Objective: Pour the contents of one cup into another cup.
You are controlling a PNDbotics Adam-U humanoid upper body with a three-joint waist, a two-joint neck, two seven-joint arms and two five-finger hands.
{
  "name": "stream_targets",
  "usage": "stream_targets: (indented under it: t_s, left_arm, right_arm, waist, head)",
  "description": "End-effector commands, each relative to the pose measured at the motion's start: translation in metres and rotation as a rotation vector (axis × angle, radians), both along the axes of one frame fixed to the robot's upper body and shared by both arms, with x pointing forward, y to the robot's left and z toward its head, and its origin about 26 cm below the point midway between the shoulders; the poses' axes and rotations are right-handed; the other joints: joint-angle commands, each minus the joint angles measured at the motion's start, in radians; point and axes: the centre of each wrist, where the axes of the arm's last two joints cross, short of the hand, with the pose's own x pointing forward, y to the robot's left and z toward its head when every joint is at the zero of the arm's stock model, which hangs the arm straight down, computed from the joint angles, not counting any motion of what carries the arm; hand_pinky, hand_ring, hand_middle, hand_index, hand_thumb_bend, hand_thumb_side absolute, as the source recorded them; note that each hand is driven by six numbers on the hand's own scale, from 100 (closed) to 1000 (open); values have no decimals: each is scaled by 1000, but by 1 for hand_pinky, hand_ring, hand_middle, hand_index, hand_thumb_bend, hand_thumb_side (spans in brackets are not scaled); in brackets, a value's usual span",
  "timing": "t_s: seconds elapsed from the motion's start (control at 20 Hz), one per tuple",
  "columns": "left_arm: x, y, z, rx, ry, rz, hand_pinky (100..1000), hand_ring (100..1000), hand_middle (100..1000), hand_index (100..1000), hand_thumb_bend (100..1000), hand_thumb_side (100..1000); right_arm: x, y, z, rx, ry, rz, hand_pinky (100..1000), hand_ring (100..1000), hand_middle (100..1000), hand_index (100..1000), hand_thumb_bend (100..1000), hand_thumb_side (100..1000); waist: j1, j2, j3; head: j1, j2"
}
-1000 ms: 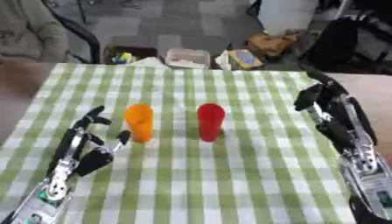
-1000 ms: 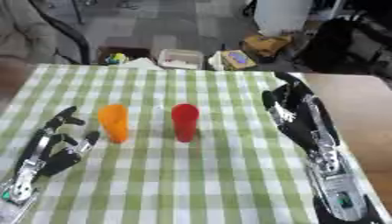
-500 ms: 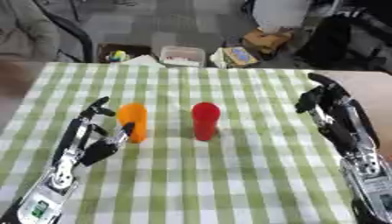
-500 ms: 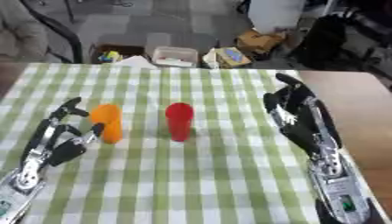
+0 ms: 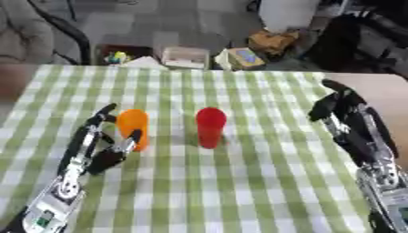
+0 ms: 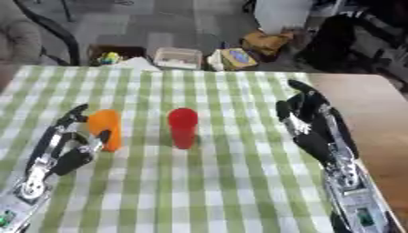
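My left hand (image 5: 99, 145) is right up against the orange cup (image 5: 133, 129) now, fingers spread wide on either side of it, one reaching up past its far side and the thumb at its near side, not closed round it. The orange cup stands upright on the green-and-white checked table (image 5: 239, 191), left of centre. Just beside it, toward the middle, the red cup (image 5: 210, 127) stands upright too, with a clear strip of cloth between the two. Over on the right, my right hand (image 6: 307, 123) hangs above the table edge, well apart from the red cup, fingers relaxed and lightly bent, holding nothing. Past the far edge of the table, on the floor, sit a few boxes (image 5: 185, 56) and a yellow-brown bag (image 5: 271, 42).
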Motion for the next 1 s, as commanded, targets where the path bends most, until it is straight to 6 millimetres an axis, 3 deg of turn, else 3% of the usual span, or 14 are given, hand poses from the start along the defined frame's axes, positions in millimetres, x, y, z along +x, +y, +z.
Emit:
stream_targets:
  t_s: [0.05,0.5,1.0]
  left_arm:
    - [5,2,15,7,-45,-8,532,1000,672,967,447,555]
    - [7,2,18,28,-64,-13,524,1000,663,968,452,558]
    - [8,3,17,96,-41,-19,509,1000,658,969,333,547]
  right_arm:
    - [1,1,12,-8,-39,15,514,535,495,879,361,569]
    - [2,2,14,-8,-42,19,513,534,495,879,357,572]
    - [2,2,14,-7,-40,19,512,534,494,878,356,573]
  waist:
    - [0,-12,-7]
    - [3,0,-24]
    - [7,-4,-24]
  head:
    - [9,-17]
    - [15,-23]
    - [10,-23]
